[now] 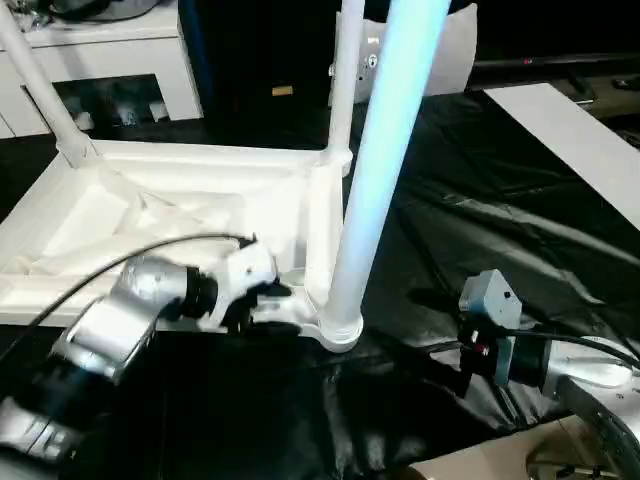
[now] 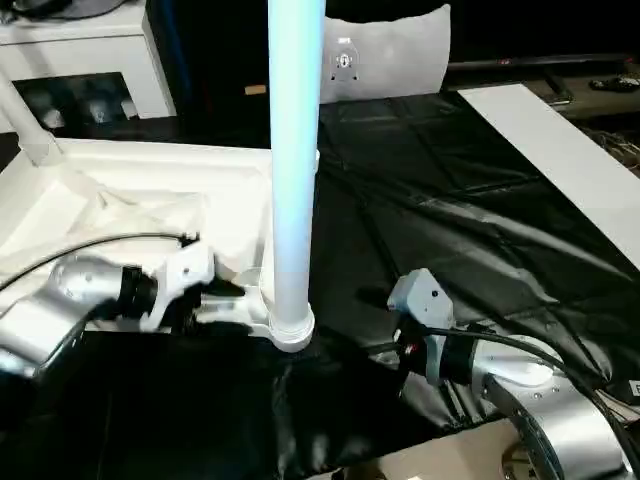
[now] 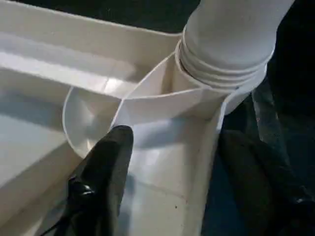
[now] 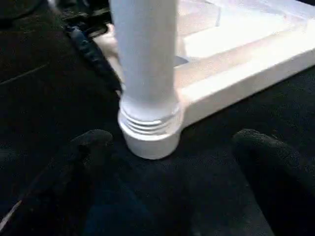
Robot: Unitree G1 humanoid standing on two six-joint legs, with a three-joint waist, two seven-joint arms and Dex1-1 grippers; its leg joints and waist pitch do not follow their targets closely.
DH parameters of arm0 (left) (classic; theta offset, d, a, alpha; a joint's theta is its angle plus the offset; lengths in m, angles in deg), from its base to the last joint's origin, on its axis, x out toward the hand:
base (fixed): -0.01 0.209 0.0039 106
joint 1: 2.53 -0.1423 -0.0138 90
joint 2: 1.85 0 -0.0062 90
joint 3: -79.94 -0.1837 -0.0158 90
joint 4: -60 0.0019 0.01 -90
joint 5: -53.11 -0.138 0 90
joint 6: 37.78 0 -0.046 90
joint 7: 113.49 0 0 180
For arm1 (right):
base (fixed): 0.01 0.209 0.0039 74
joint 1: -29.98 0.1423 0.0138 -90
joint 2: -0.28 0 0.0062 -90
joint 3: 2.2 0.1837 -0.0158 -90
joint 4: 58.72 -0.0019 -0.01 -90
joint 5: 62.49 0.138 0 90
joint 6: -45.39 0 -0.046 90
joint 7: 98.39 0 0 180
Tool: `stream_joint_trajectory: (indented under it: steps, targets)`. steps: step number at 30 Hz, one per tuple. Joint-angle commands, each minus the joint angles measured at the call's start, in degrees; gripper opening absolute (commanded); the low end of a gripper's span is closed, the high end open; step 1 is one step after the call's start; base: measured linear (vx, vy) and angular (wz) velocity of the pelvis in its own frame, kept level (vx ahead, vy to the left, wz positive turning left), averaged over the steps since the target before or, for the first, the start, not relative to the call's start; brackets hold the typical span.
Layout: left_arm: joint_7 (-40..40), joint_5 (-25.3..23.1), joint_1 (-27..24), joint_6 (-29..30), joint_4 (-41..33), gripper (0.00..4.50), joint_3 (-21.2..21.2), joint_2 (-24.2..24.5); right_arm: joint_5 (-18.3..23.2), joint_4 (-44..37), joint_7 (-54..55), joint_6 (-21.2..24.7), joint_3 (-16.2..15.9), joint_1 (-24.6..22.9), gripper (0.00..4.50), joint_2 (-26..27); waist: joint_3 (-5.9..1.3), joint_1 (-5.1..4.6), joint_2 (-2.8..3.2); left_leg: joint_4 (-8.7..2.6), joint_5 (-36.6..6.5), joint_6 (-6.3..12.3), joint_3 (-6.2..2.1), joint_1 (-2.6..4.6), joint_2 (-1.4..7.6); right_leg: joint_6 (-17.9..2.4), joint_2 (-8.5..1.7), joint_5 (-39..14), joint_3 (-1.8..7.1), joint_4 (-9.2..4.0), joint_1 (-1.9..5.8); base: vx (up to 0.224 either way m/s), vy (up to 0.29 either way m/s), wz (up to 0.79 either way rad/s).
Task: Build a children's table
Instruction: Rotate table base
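Black crinkled sheet (image 1: 470, 200) over the whole work surface, white cabinets behind at 11 o'clock.

Head views: shows the white plastic rectangular table top (image 1: 150, 215) lying upside down on the sheet, rim upward. Shows the near white tapered tube leg (image 1: 365, 200) standing in the corner socket (image 1: 338, 330) at the top's 5 o'clock corner, leaning slightly. Shows two more white legs, one (image 1: 345, 80) at the 1 o'clock corner and one (image 1: 35, 80) at 11 o'clock. Places the left gripper (image 1: 262, 300) at the rim just at 9 o'clock of the socket, and the right gripper (image 2: 385, 335) low over the sheet at 4 o'clock of it, apart from the leg.

Left wrist view: shows one black finger (image 3: 103, 172) inside the rim and the other outside, spread across the wall, apparently not clamped.

Right wrist view: shows both fingers spread wide, holding nothing, the leg's ribbed base between and beyond them.

Risks, as judgement: ribs showing above the socket suggest incomplete seating, so a sideways nudge could tip or pop the leg. Pushing with the top unclamped could slide it on the slick sheet.
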Motion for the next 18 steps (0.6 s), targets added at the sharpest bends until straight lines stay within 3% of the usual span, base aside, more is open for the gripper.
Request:
stream_joint_trajectory:
  steps: [1,7,18]
  targets:
    - [1.75,0.12,0.88,-0.66,1.63,2.76,-0.97,-0.49,0.29,-1.01,-0.77,0.83,-0.32,-0.11,4.50,-0.46,-3.25,0.18,0.06,-4.81,-5.32,5.03,-1.59,0.50,5.53,-18.61,-5.59,0.11,2.49,-3.88,2.49,0.000,0.000,0.00]
    - [4.70,0.66,1.74,0.00,3.35,2.20,-1.18,-0.02,1.06,-1.54,-1.03,1.08,-0.59,-0.65,4.50,-0.82,-2.92,0.15,-0.03,-5.18,-8.36,3.41,-1.41,0.58,5.69,-17.40,-5.70,-6.05,2.72,-4.44,2.22,0.000,0.000,0.00]
    - [6.23,-0.81,1.61,-3.49,5.80,1.39,-0.98,0.66,1.11,-1.32,-1.21,0.89,-1.43,-0.93,4.50,-0.20,-2.87,0.19,-0.23,-5.37,-7.53,3.24,-0.95,0.51,5.98,-16.56,-5.67,-5.61,2.74,-4.42,1.89,0.000,0.000,0.00]
